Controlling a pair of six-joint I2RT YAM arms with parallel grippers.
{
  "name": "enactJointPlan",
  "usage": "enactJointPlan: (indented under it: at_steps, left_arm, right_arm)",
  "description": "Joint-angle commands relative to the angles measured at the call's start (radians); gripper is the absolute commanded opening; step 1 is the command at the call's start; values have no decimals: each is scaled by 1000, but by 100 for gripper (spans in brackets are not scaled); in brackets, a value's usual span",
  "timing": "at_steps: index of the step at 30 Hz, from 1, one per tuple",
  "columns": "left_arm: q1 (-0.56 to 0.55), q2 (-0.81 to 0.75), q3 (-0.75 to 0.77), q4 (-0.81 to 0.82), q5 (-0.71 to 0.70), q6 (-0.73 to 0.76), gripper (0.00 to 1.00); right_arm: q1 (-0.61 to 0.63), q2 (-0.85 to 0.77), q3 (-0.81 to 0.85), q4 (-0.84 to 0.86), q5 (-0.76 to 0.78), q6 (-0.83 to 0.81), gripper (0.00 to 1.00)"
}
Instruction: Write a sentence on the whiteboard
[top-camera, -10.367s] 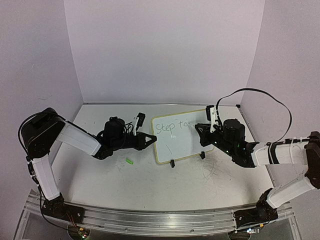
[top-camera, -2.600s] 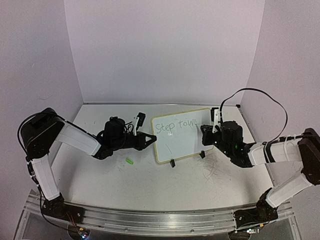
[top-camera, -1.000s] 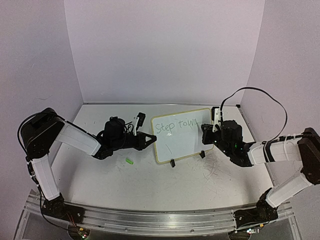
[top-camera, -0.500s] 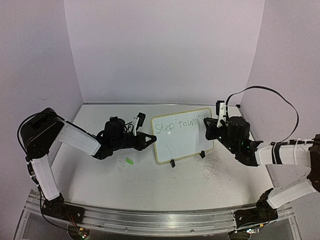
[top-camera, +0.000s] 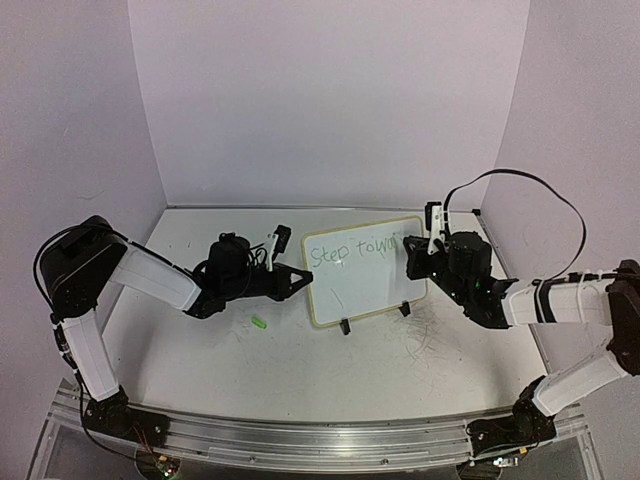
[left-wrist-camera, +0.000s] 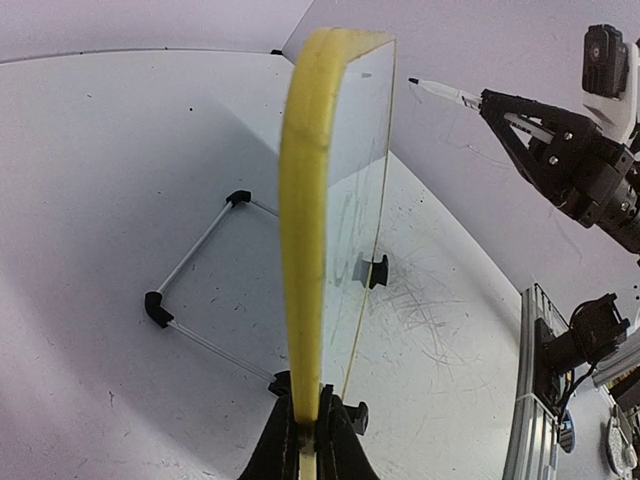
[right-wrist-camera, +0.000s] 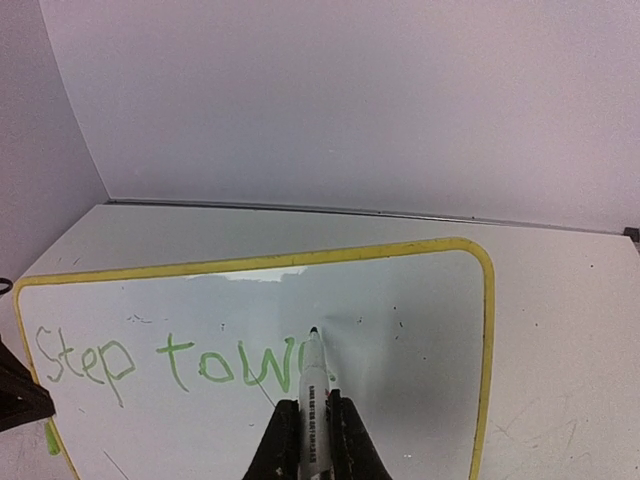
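Note:
The whiteboard (top-camera: 350, 226) stands on its wire stand at the table's middle; its yellow rim shows edge-on in the left wrist view (left-wrist-camera: 305, 220) and from the front in the right wrist view (right-wrist-camera: 300, 259). The sentence (top-camera: 350, 251) reads "Step tow" plus part of a further letter, in green (right-wrist-camera: 170, 358). My left gripper (top-camera: 298, 279) is shut on the board's left edge (left-wrist-camera: 309, 430). My right gripper (top-camera: 416, 262) is shut on a white marker (right-wrist-camera: 314, 390). The marker's tip points at the board just right of the last stroke, and it also shows in the left wrist view (left-wrist-camera: 445, 92).
A small green cap (top-camera: 260, 322) lies on the table in front of my left arm. The grey wire stand (left-wrist-camera: 200, 240) reaches out behind the board. Grey scuff marks (top-camera: 425, 340) cover the tabletop at the front right. Walls close the back and sides.
The writing has grown from "Step to" to "Step tow" plus a partial letter. My right gripper with the marker has moved right along the board. The left gripper has kept its hold.

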Motion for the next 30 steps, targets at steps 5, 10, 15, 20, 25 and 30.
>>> enactJointPlan:
  at_steps: [5,10,15,20,25,30]
  left_arm:
    - [6,-37,15,-24,-41,31,0]
    - [6,-38,17,-24,-40,32,0]
    - [5,-36,19,-25,-39,31,0]
    - [6,-40,19,-24,-39,31,0]
    - [6,-39,18,-25,-39,32,0]
    - [6,-39,17,-25,-38,31,0]
  right_arm:
    - [-12,38,45,34,34,-3,0]
    - [-16,54,44,36,33,-4,0]
    - [-17,67,42,40,39,-8,0]
    - [-17,49,20,18,39,12,0]
    - [-15,20,-16,2,31,31,0]
    - [-16,6,-40,-5,26,45,0]
